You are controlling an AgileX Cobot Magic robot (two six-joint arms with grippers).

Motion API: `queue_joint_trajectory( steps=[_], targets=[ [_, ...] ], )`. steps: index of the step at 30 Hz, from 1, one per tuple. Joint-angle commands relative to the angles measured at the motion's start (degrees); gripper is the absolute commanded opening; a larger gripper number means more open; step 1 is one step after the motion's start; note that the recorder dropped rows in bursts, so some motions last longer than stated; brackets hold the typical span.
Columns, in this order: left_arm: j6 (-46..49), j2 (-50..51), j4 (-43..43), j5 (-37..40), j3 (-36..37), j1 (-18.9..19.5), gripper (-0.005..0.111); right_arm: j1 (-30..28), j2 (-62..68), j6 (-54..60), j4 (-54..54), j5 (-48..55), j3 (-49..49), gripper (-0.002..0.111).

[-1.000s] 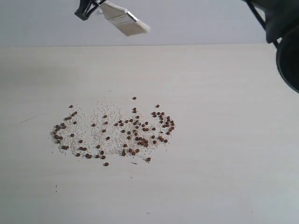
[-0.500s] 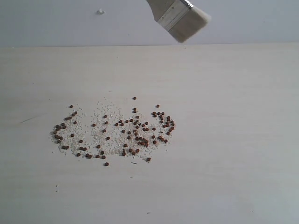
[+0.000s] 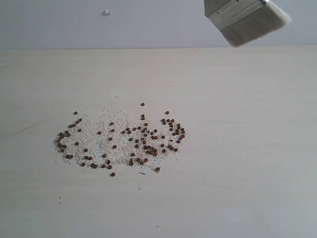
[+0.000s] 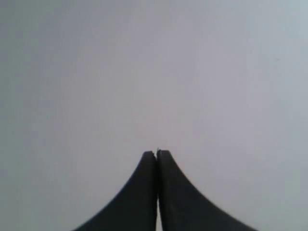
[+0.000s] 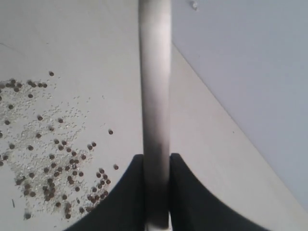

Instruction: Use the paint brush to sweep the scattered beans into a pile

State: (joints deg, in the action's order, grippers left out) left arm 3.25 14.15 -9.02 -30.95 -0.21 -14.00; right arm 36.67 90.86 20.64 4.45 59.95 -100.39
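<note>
The paint brush (image 3: 247, 22) hangs in the air at the top right of the exterior view, over the table's far edge, with its silver ferrule and white bristles pointing right and down; its handle is cut off by the frame. In the right wrist view my right gripper (image 5: 156, 161) is shut on the paint brush (image 5: 154, 86), seen edge-on between the jaws. The beans (image 3: 143, 139) lie well below and to the left of it in a loose flat spread among whitish grains (image 3: 114, 134). They also show as beans (image 5: 53, 159) beside the brush. My left gripper (image 4: 157, 154) is shut on nothing, facing a blank wall.
The pale wooden table (image 3: 247, 148) runs back to a grey wall. A small white speck (image 3: 106, 12) sits on that wall. Neither arm shows in the exterior view.
The brush has travelled from the top left to the top right of the exterior view. The black gripper and the dark arm seen a second ago have left that frame. The beans have not moved.
</note>
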Motion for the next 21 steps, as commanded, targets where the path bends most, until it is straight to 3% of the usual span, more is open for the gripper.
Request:
queue_joint_trajectory(
  steps=[1,4,12,21],
  targets=[
    [-0.13,-7.82,0.70,8.36,0.21,-0.44,0.001,-0.04,-8.85,-1.41,0.61,-11.90,10.90,0.000],
    [-0.13,-13.63,0.70,14.18,0.21,-0.44,0.001,-0.04,-14.69,-1.41,0.61,-21.62,19.09,0.000],
    [-0.60,-14.15,0.70,24.34,0.21,-0.32,0.001,-0.04,-26.51,-1.85,0.61,-49.40,40.41,0.000],
    [-0.23,-14.15,-0.12,38.05,0.21,-0.32,0.001,-0.04,-27.08,1.24,-1.83,-75.89,55.94,0.000]
  ],
)
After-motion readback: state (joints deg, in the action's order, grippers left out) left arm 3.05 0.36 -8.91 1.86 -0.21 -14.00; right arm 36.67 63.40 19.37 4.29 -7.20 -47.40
